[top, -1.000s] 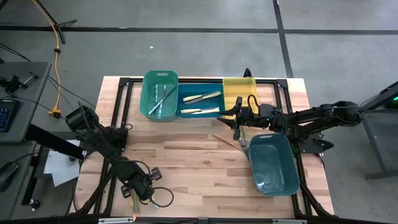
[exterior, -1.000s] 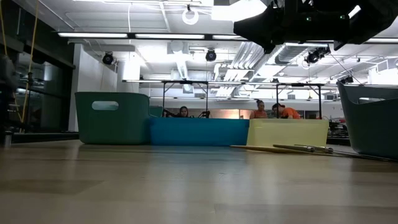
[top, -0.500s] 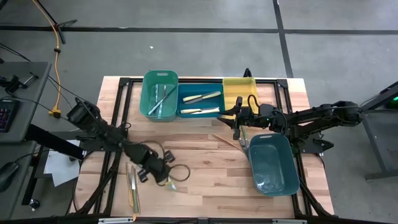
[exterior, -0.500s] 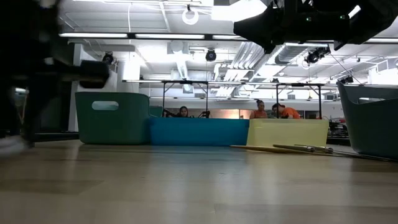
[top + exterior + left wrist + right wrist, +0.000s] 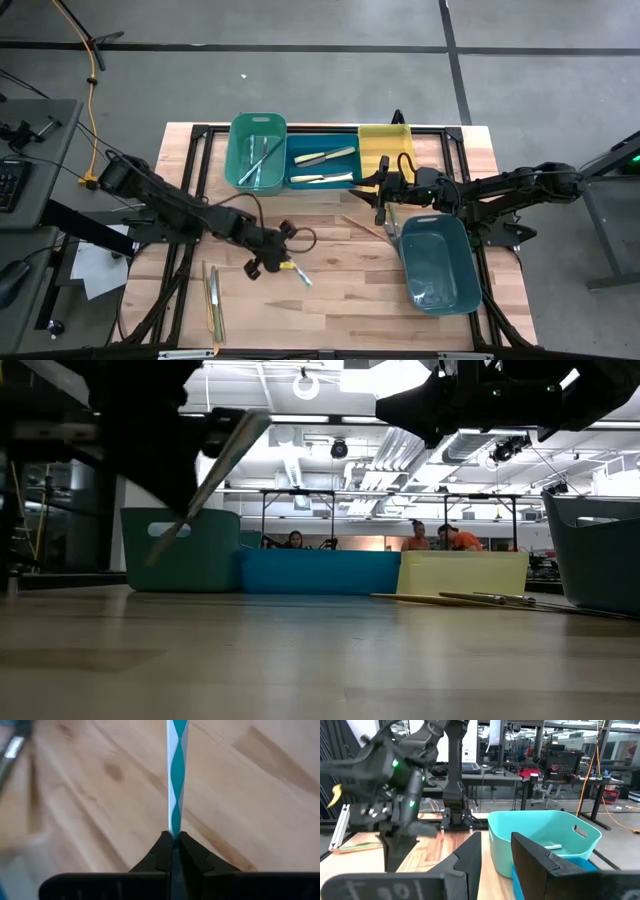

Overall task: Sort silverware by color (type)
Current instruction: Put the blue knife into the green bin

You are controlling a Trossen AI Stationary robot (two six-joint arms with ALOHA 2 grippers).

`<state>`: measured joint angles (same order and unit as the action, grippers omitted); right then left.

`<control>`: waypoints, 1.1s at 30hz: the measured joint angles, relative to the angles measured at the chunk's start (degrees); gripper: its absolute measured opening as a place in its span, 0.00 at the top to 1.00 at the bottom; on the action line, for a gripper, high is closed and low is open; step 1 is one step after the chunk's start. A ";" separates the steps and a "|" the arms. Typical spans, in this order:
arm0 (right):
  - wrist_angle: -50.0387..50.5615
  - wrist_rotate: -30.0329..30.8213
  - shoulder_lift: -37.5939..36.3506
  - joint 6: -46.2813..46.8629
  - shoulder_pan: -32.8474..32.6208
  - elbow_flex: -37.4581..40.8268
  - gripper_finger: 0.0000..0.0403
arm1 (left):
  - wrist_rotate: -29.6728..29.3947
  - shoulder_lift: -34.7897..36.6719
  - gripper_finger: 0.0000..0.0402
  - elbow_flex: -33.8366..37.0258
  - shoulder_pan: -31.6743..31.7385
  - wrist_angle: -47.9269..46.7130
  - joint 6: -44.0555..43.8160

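Utensil [image 5: 297,272], teal-clear handle, now lifted off lower-left worktop [image 5: 330,265], pinched by left pincer [image 5: 272,262] at frame centre, heading for bins. Right pincer [image 5: 383,206] half spread, empty, centre-right, waiting.

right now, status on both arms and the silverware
Left end effector shut on clear-bluish twisted-handle utensil, lifted over table centre. Right end effector open, waiting by teal bin. Path clear.

— What colour is the utensil [image 5: 176,775] in my jaws?
— Teal and white, twisted in a spiral stripe.
— And the bins?
— A green bin [image 5: 257,150], a blue bin [image 5: 322,167], a yellow bin [image 5: 385,150], and a teal bin [image 5: 440,263] on the pale wood table [image 5: 330,270].
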<state>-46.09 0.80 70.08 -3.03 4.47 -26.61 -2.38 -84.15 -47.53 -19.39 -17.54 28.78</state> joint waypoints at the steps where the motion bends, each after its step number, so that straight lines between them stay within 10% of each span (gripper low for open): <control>1: 0.00 0.02 0.00 0.00 0.00 0.00 0.74 | -0.13 0.81 0.99 0.00 0.50 -0.10 0.07; 11: 0.72 0.04 0.00 0.02 0.00 0.00 0.74 | -2.98 18.99 0.99 16.52 3.07 22.04 -4.60; 22: 0.68 0.09 0.00 0.71 0.00 0.00 0.74 | -23.32 33.55 0.99 25.49 9.20 43.93 -24.76; 33: 0.26 0.15 0.00 2.84 0.00 0.00 0.74 | -14.04 33.47 0.99 25.49 13.72 47.40 -28.23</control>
<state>-45.82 0.95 70.08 -0.19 4.47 -26.61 -16.43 -50.68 -22.04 -5.67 29.86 0.55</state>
